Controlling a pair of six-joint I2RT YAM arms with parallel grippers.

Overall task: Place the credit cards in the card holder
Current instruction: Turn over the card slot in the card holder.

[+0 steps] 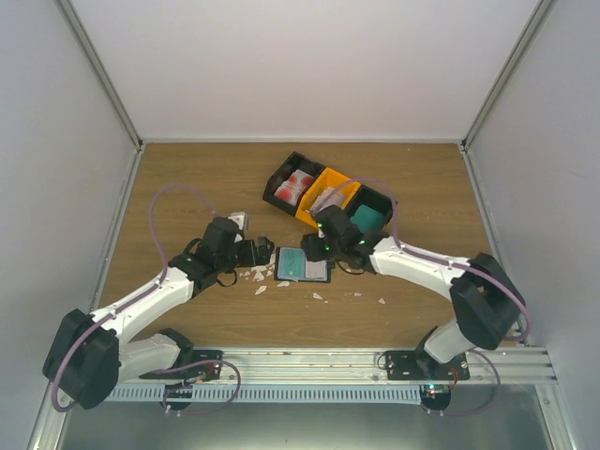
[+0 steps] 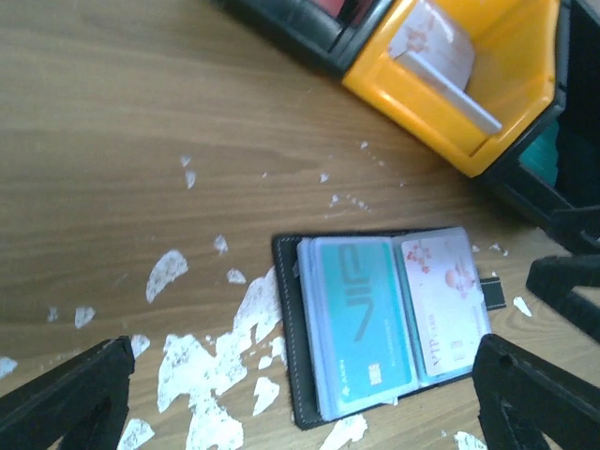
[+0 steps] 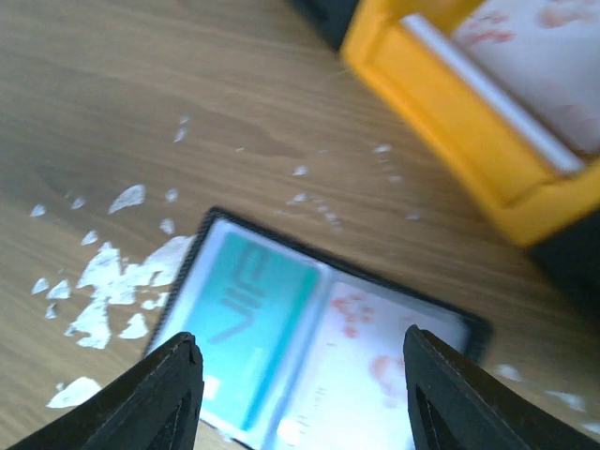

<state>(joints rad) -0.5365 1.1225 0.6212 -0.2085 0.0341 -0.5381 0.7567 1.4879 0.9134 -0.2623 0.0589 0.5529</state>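
The black card holder (image 1: 302, 266) lies open on the table between the two arms. In the left wrist view the holder (image 2: 289, 347) shows a teal card (image 2: 361, 323) in its left sleeve and a pale pinkish-white card (image 2: 441, 305) in its right sleeve. The same holder (image 3: 473, 328) and its teal card (image 3: 248, 328) show in the right wrist view. My left gripper (image 1: 262, 252) is open and empty, just left of the holder. My right gripper (image 1: 321, 246) is open and empty, just above the holder's right side. More cards sit in the bins.
Three open bins stand behind the holder: a black one (image 1: 281, 178) with red-and-white cards (image 1: 293, 187), an orange one (image 1: 328, 178) with pale cards (image 2: 433, 42), and a black one with teal cards (image 1: 367, 217). White scraps (image 2: 202, 361) litter the wood left of the holder.
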